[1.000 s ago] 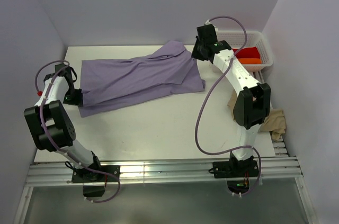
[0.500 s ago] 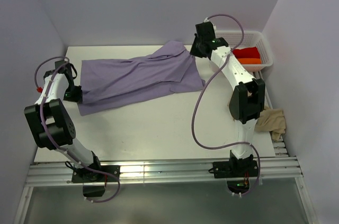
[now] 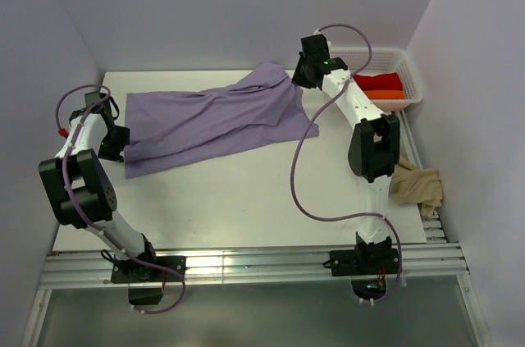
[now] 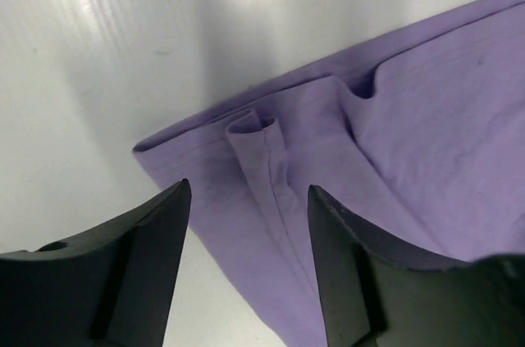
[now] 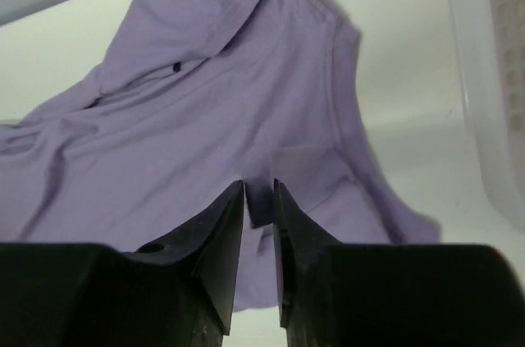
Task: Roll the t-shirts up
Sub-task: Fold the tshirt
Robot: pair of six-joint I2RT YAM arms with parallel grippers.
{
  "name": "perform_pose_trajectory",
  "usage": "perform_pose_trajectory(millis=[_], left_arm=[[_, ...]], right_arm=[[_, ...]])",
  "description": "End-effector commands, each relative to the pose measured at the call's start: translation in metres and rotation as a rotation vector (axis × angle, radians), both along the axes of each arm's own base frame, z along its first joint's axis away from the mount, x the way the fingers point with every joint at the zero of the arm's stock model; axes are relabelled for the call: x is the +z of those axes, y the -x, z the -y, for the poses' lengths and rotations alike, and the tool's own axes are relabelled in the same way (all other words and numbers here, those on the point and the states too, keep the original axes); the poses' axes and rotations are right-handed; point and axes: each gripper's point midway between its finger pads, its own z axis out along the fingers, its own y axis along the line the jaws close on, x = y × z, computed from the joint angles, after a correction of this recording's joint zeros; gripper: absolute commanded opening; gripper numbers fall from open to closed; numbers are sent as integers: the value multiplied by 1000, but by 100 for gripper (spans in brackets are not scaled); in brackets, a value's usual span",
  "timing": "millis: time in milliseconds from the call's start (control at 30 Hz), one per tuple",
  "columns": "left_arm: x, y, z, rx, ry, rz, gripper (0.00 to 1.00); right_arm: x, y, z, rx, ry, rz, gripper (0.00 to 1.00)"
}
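Where our left gripper (image 4: 246, 195) hangs at the left-hand end of the lavender purple soft-cloth t-shirt (image 4: 426, 117), we see its two dark fingers (image 4: 123, 265) spread wide with nothing held between them. In the gap lies the shirt's hemmed corner, where a small tuck of cloth is curled over on itself. Beside that corner is the bare white table (image 4: 82, 76). We cannot tell whether the fingertips touch the cloth.

Our right gripper (image 5: 258, 189) is at the other end of the same shirt, by the far sleeve that rides up toward the back wall (image 3: 246, 2). Its jaws are drawn almost together, leaving only a sliver of gap. Lavender cloth shows through that sliver, and we cannot tell whether any of it is pinched.

From above, we see the lavender shirt spread lengthwise across the far half of the table. It is creased and unrolled, with its right end folded into a loose flap.

Just to the right of the right gripper stands the white plastic mesh basket (image 3: 413, 70), in the far right corner. Inside it lie the red t-shirt (image 3: 381, 82) and, just nearer to us, the orange t-shirt (image 3: 388, 94). The beige tan t-shirt (image 3: 417, 187) lies crumpled at the table's right edge, beside the right arm.
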Motion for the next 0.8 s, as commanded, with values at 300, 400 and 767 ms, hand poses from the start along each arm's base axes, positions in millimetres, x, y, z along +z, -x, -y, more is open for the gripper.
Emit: perform_pose_trajectory(millis=[300,400,767], left_arm=[[55,-14,-14,-97,-124,189,70],[57,-4,0,-146,-116,255,70],[32,31,54,-365,-46,461,95]], right_arm=[[29,-2,17,-69,-89,79,68],[16,30,23,-107,-128,47,63],[-59,121,59,-309,-227,-21,58]])
